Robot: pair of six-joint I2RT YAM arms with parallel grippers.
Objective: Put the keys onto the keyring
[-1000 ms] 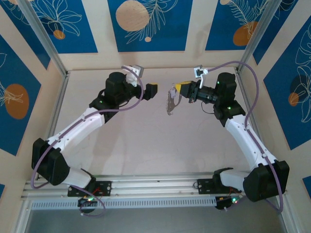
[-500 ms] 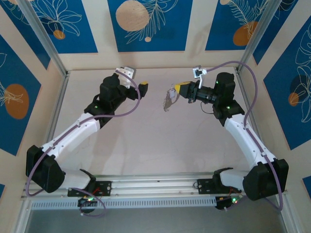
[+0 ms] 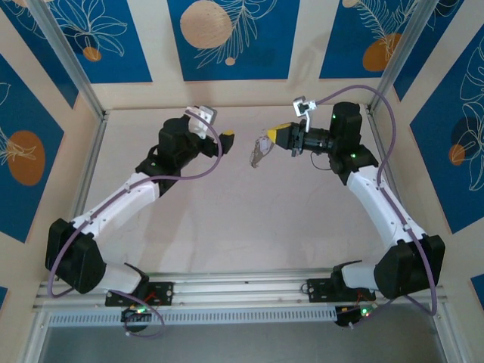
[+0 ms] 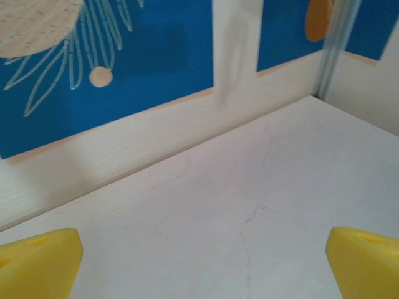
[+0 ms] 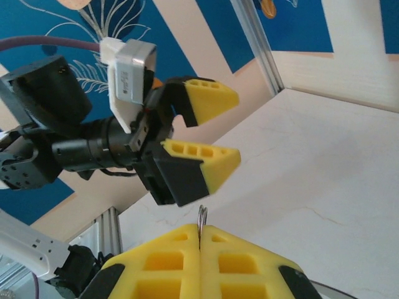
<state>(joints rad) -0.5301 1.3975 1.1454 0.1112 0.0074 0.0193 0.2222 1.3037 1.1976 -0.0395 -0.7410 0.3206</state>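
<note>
Bases of two white robot arms sit bolted to a metal rail [image 3: 242, 287] at the near edge of a pale desk [image 3: 242, 219]. From there each arm reaches toward the far middle of the desk, the left arm [image 3: 121, 197] from the left and the right arm [image 3: 378, 204] from the right, so that their tips face each other.

The right claw [image 3: 280, 134] is clenched. Its two yellow fingers [image 5: 162, 261] are pressed flat together, and a thin edge of the keyring [image 5: 201, 217] sticks up from the seam between them. Seen from above, the keyring hangs from that claw just left of its yellow tips. The keys [image 3: 257, 157] dangle along it as a small silvery cluster, too small to tell apart.

The left claw [image 3: 226, 138] is released and empty. Its yellow fingertips [image 4: 38, 261] are spread wide at either side of its own camera view, with bare desk between them. It hovers near the keyring, on its left and apart from it.

Beyond both claws stands the far wall [image 3: 234, 91], cream with blue panels that carry white leaf drawings and orange circles.
</note>
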